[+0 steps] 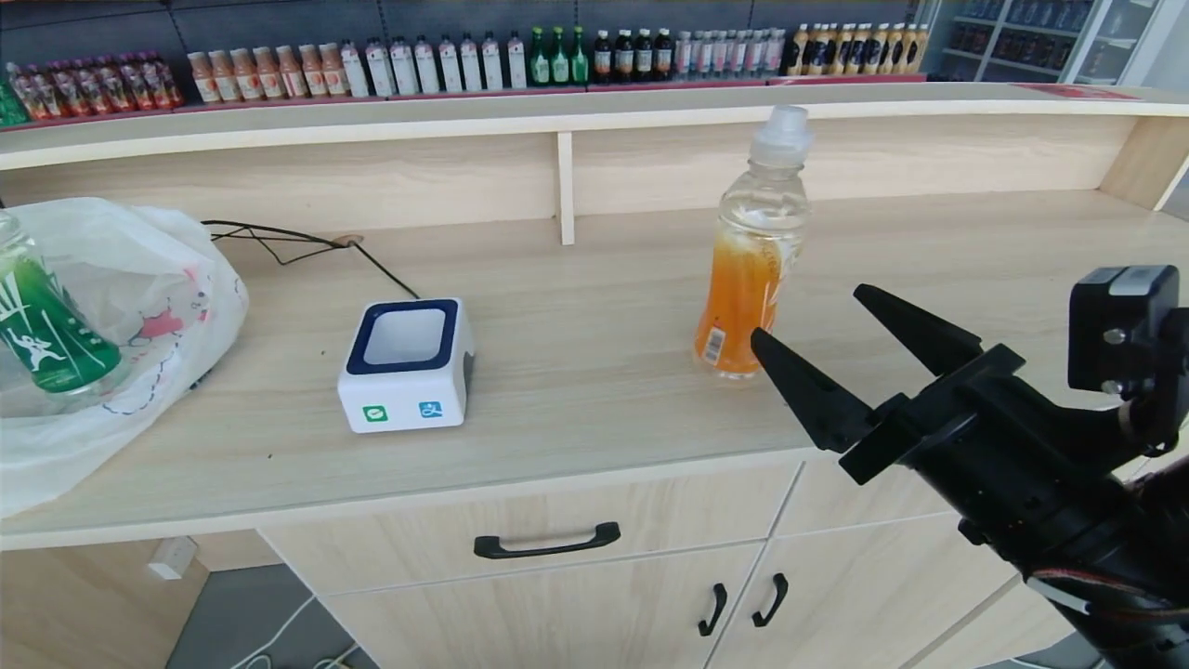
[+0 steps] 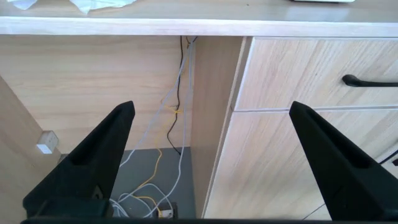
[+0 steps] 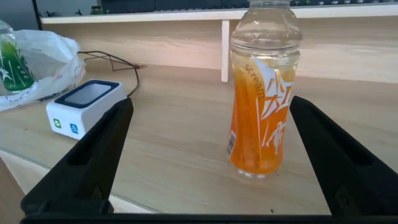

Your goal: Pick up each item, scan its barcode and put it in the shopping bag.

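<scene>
- Well, the orange bottle (image 1: 748, 279) stood upright on the counter (image 1: 604, 390), well to the right of the scanner (image 1: 407, 362). Its cap (image 1: 783, 130) was on and it looked roughly two-thirds full.
- The right gripper (image 1: 806, 312) hung just beside the bottle on the side away from the scanner, jaws spread wide, holding nothing and not touching it.
- The left gripper (image 2: 211, 106) was also spread and empty, down below scanner level, facing the cabinet front.
- The shopping bag (image 1: 139, 307) lay left of the scanner with a green bottle (image 1: 42, 325) already inside.
- Handling guess: the liquid probably made the bottle moderately heavy and bottom-weighted. The thin clear wall would likely flex and the smooth sleeve could slip. Tall and narrow, it would tip if nudged.
- The best hold was probably mid-body on the filled part, not the cap, with a firm but not crushing squeeze.
- The barcode patch (image 1: 713, 344) sat low on the scanner-facing side and should stay uncovered.
</scene>
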Controlling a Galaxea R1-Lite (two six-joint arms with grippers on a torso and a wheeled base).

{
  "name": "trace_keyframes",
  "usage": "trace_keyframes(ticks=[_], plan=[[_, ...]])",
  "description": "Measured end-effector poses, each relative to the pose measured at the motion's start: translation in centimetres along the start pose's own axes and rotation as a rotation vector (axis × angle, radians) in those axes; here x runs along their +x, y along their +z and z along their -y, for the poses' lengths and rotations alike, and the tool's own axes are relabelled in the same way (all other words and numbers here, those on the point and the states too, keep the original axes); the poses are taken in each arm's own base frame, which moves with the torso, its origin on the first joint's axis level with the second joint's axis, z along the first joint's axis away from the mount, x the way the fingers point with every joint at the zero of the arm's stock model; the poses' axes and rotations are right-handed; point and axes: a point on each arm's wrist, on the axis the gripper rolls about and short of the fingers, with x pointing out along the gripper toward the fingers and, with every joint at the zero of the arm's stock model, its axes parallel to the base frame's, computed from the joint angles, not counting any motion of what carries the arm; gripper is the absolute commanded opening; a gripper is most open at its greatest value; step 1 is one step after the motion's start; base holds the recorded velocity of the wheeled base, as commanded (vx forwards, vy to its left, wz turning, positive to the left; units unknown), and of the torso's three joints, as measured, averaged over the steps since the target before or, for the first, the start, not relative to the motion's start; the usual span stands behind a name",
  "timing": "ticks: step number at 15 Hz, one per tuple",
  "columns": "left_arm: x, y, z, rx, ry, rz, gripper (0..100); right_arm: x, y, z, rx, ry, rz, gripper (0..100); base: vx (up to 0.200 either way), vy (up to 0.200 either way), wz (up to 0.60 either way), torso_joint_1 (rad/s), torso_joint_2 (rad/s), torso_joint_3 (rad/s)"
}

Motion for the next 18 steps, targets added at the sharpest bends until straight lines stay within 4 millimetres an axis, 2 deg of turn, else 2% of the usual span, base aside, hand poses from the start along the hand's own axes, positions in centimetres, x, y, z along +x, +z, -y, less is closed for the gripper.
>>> trace_keyframes(ticks=[5, 10, 18], plan=[[0.0, 0.0, 0.0, -0.001, -0.001, 0.001, 100, 0.4, -1.2, 2.0, -0.038, -0.083, -0.043, 100, 0.0, 0.0, 0.0, 0.0, 0.0, 0.0], [0.0, 0.0, 0.0, 0.0, 0.0, 0.0, 100, 2.9, -1.8, 1.9, -0.039, -0.087, -0.021, 100, 0.0, 0.0, 0.0, 0.0, 0.0, 0.0], [0.0, 0.0, 0.0, 0.003, 0.0, 0.0, 100, 6.6, -4.7, 1.6, -0.039, -0.091, -0.042, 100, 0.0, 0.0, 0.0, 0.0, 0.0, 0.0]])
